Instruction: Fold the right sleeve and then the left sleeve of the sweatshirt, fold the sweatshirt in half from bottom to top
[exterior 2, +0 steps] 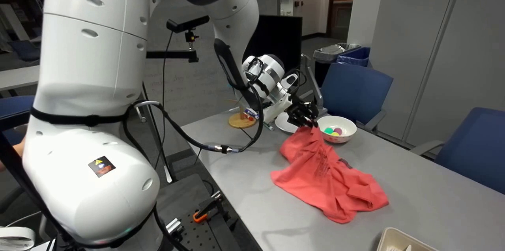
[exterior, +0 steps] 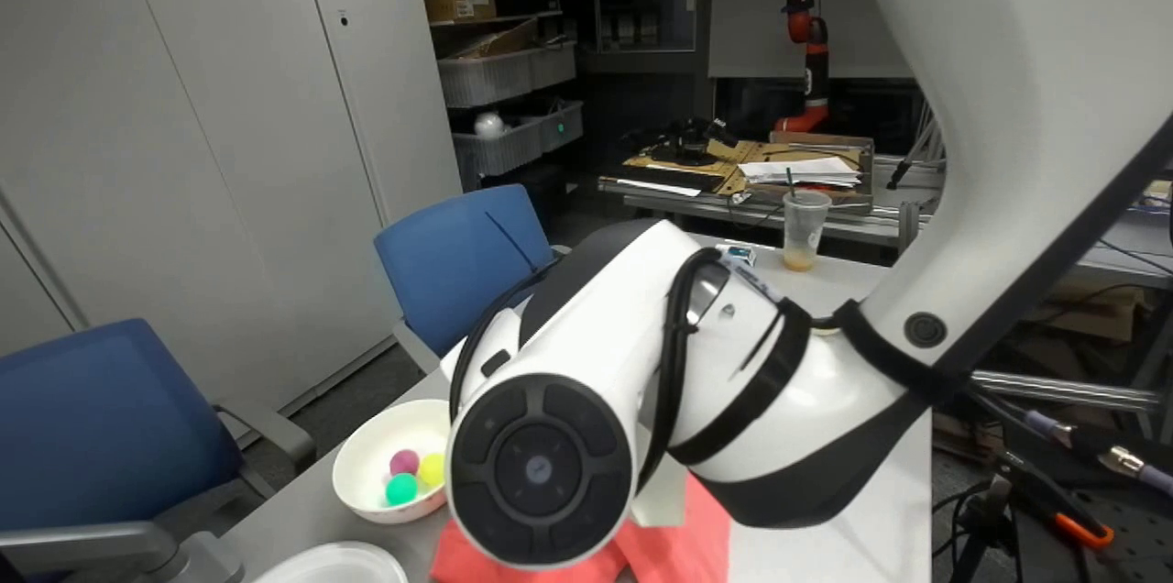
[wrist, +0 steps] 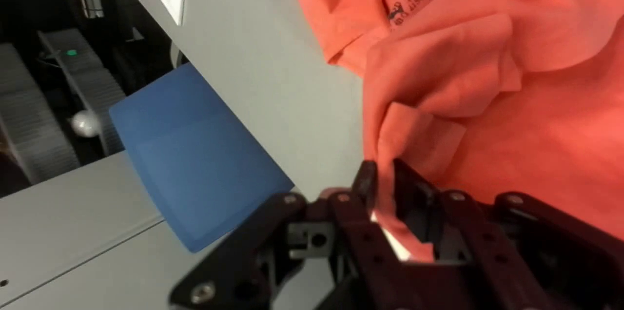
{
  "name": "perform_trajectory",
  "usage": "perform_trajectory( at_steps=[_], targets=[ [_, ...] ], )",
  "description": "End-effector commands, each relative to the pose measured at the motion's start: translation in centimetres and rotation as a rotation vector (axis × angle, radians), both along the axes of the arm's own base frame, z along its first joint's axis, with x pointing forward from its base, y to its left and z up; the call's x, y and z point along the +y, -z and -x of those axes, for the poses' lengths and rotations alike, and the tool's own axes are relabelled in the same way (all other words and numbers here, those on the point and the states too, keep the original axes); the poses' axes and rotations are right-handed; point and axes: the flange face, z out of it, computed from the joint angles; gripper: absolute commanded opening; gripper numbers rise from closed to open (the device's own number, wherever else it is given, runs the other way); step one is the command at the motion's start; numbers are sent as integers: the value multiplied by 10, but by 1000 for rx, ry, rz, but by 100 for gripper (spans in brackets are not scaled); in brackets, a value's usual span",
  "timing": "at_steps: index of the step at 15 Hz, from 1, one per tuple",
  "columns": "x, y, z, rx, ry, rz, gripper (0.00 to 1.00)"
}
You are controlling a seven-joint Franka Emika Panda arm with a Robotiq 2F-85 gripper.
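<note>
The coral sweatshirt (exterior 2: pixel 327 176) lies crumpled and spread on the grey table in an exterior view. Its far end is lifted into a peak at my gripper (exterior 2: pixel 304 116). Dark lettering shows among the folds, and in the wrist view the sweatshirt (wrist: pixel 551 144) fills the right side with its printed text near the top. In the wrist view my gripper (wrist: pixel 385 178) is shut on a thin fold of the fabric pinched between its fingertips. In an exterior view the arm hides the gripper and most of the sweatshirt (exterior: pixel 678 551). Which sleeve is which cannot be told.
A white bowl (exterior 2: pixel 340 139) with coloured balls stands close beside the gripper, and it also shows in an exterior view (exterior: pixel 362 450). A white plate (exterior 2: pixel 283 123) and a wooden stand (exterior 2: pixel 240 122) are behind. A beige tray (exterior 2: pixel 388 239) sits at the near edge. Blue chairs (exterior 2: pixel 355 89) line the table.
</note>
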Motion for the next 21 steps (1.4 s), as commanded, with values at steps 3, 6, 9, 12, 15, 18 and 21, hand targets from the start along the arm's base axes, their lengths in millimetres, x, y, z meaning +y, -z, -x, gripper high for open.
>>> perform_trajectory(
  at_steps=[3, 6, 9, 12, 15, 18, 21],
  targets=[
    [15, 21, -31, -221, 142, 32, 41],
    [21, 32, -31, -192, 189, 21, 60],
    [28, 42, -28, -112, 212, -12, 84],
    [29, 48, -23, -33, 259, -13, 100],
    [31, 51, -18, 75, 298, -31, 100],
    [35, 52, -14, 182, 321, -68, 100],
    [-31, 15, 32, 231, 350, -73, 100]
  ],
)
